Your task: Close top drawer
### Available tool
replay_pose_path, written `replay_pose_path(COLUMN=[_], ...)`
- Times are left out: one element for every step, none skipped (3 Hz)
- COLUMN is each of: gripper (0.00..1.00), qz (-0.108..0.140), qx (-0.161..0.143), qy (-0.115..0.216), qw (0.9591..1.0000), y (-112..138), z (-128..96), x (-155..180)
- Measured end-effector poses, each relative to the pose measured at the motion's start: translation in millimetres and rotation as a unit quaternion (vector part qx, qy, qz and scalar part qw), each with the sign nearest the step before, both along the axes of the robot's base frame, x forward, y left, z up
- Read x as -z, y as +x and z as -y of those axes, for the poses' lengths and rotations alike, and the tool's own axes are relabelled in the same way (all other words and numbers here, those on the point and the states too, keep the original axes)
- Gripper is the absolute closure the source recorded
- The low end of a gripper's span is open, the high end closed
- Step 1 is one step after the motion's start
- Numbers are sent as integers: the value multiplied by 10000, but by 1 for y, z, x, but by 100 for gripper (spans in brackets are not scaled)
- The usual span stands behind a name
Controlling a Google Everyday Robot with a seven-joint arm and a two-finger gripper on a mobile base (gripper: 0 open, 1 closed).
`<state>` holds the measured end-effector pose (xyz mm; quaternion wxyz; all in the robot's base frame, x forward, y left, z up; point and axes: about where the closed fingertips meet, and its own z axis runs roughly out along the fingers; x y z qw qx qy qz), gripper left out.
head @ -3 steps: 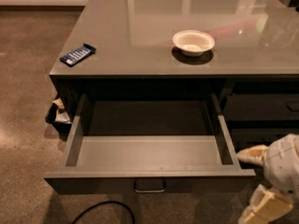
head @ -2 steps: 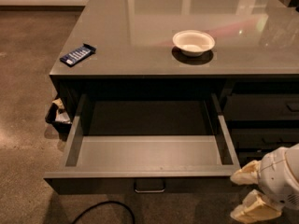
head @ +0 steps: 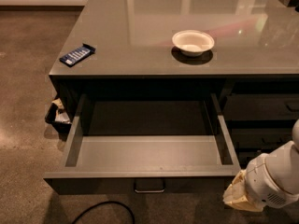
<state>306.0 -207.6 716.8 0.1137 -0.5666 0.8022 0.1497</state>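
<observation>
With the top drawer (head: 149, 154) fully extended and my gripper (head: 240, 196) (nearly closed) low beside its front right corner, an off-centre push away from the handle (head: 149, 186) could rack and jam it.

A white bowl (head: 193, 42) is sitting on the shiny grey counter (head: 140, 27), near the front edge and over to the right. A small blue packet (head: 77, 54) is lying at the counter's front left corner, well apart from the bowl. Lights are shining on the counter top. Down on the brown floor (head: 23, 78), a black cord (head: 110, 208) is curling along. A black bin (head: 57, 118) with crumpled paper in it is sitting by the counter's left side. More dark drawers (head: 261, 108) are sitting shut on the right.
</observation>
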Motion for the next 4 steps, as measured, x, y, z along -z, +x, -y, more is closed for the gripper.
replay_pose_path(gripper=[100,100,81,58], qz=[-188,-388,-410,-223], qx=[6,85,143,136], qy=[-124,-210,-263,-337], qw=[9997,9990,9987,9991], y=[9,19,32,51], z=[0,5,6,0], x=[26,54,67,62])
